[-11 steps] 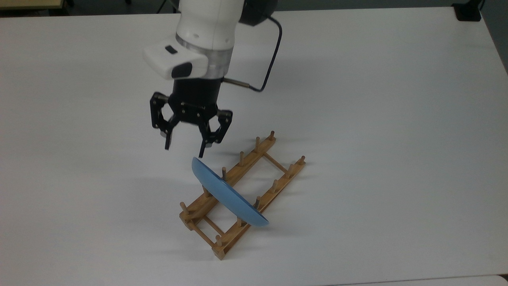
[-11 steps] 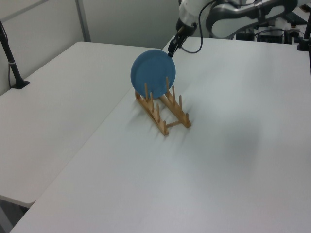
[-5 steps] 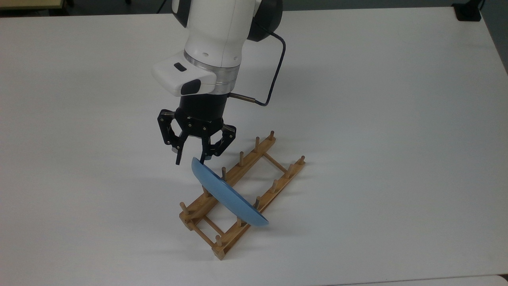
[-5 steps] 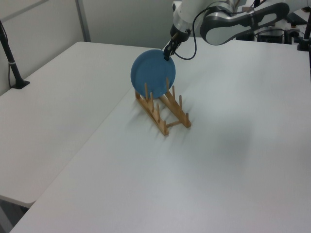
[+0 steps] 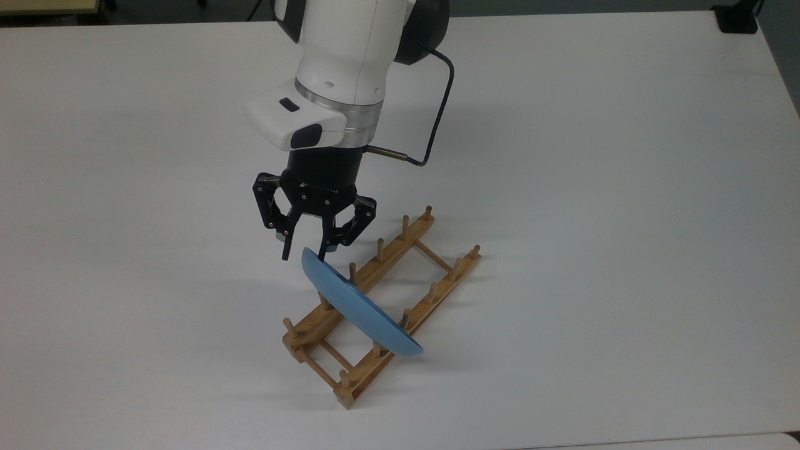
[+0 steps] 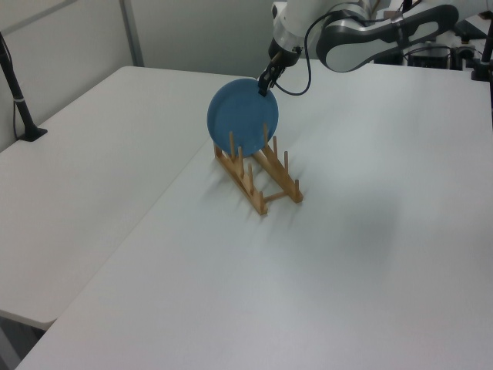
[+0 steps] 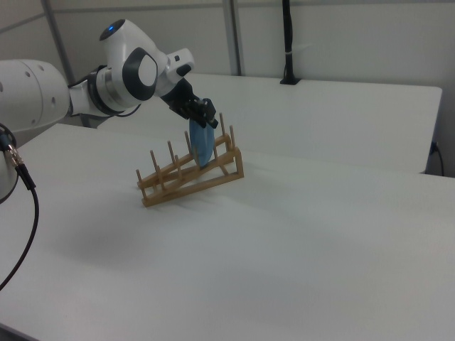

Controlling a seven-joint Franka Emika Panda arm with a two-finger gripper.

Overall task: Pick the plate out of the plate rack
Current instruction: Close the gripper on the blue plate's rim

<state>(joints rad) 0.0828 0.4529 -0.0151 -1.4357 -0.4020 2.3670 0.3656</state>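
Observation:
The light-blue plate (image 5: 359, 307) stands on edge between the pegs of the wooden plate rack (image 5: 442, 277), near the rack's end closest to the top view's bottom. My gripper (image 5: 304, 255) hangs at the plate's upper rim, open, one finger on each side of the rim, and I cannot tell if either touches it. In the left view the gripper (image 6: 264, 86) sits at the top right edge of the plate (image 6: 242, 116), above the rack (image 6: 269, 183). In the right view the gripper (image 7: 206, 116) is just over the plate (image 7: 201, 148) and rack (image 7: 186, 180).
The white table (image 5: 625, 187) spreads wide around the rack. A black cable (image 5: 437, 112) loops off the wrist. A black stand base (image 5: 737, 19) sits at the far right corner, and a black pole (image 6: 17, 96) stands at the left view's left edge.
My gripper has come down a little at the plate's upper rim. Plate and rack have stayed still.

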